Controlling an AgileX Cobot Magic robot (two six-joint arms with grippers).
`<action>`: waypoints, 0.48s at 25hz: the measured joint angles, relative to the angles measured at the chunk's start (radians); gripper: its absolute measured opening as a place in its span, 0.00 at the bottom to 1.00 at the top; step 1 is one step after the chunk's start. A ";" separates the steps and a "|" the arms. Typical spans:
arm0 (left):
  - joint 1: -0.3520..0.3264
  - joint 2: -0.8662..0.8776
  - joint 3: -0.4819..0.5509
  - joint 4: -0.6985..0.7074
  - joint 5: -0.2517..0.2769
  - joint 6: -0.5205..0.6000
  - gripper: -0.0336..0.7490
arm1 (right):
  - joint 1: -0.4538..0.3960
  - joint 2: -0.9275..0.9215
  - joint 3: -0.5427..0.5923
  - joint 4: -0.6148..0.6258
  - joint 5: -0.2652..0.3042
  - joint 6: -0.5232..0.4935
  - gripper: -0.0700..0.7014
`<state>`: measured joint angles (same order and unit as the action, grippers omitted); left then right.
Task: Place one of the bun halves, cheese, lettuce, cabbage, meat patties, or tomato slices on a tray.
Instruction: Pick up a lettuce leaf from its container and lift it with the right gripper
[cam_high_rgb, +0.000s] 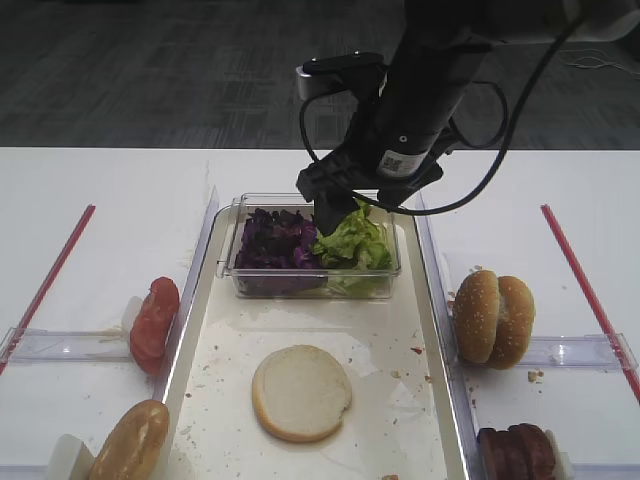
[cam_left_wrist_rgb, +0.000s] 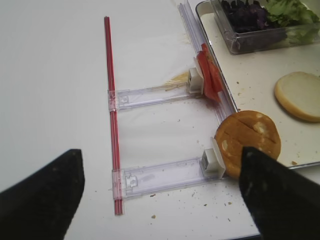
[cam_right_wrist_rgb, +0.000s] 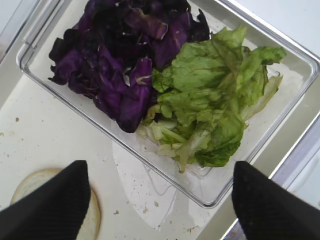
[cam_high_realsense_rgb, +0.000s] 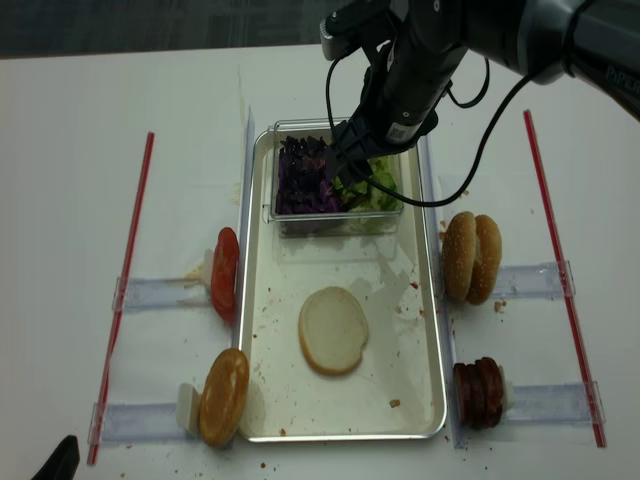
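Note:
My right gripper (cam_right_wrist_rgb: 160, 202) hangs open above the near edge of a clear box, its fingers (cam_right_wrist_rgb: 50, 205) holding nothing. The box holds green lettuce (cam_right_wrist_rgb: 215, 105) and purple cabbage (cam_right_wrist_rgb: 115, 65). On the cream tray (cam_high_rgb: 225, 330) lies one bun half (cam_high_rgb: 300, 392), cut face up. Tomato slices (cam_high_rgb: 153, 320) and a bun (cam_high_rgb: 130, 442) stand left of the tray. Two sesame buns (cam_high_rgb: 495, 318) and the meat patties (cam_high_rgb: 515, 450) stand to its right. My left gripper (cam_left_wrist_rgb: 160, 197) is open over bare table near the left bun (cam_left_wrist_rgb: 250, 140). No cheese is in view.
The clear box (cam_high_rgb: 232, 268) sits across the tray's far end. Clear plastic holder rails (cam_high_realsense_rgb: 150, 292) carry the food on both sides. Red strips (cam_high_realsense_rgb: 125, 290) run along the table's outer left and right. The right arm (cam_high_rgb: 430, 90) and its cable rise over the box.

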<state>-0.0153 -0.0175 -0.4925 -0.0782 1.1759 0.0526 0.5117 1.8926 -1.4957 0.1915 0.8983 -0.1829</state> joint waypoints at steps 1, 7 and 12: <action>0.000 0.000 0.000 0.000 0.000 0.000 0.83 | 0.000 0.000 0.000 0.000 0.000 0.000 0.88; 0.000 0.000 0.000 0.000 0.000 0.000 0.83 | 0.000 0.054 -0.022 0.000 -0.001 0.000 0.88; 0.000 0.000 0.000 0.000 0.000 0.000 0.83 | 0.000 0.128 -0.108 -0.010 0.011 0.018 0.85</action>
<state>-0.0153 -0.0175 -0.4925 -0.0782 1.1759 0.0526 0.5117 2.0209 -1.6040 0.1810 0.9090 -0.1653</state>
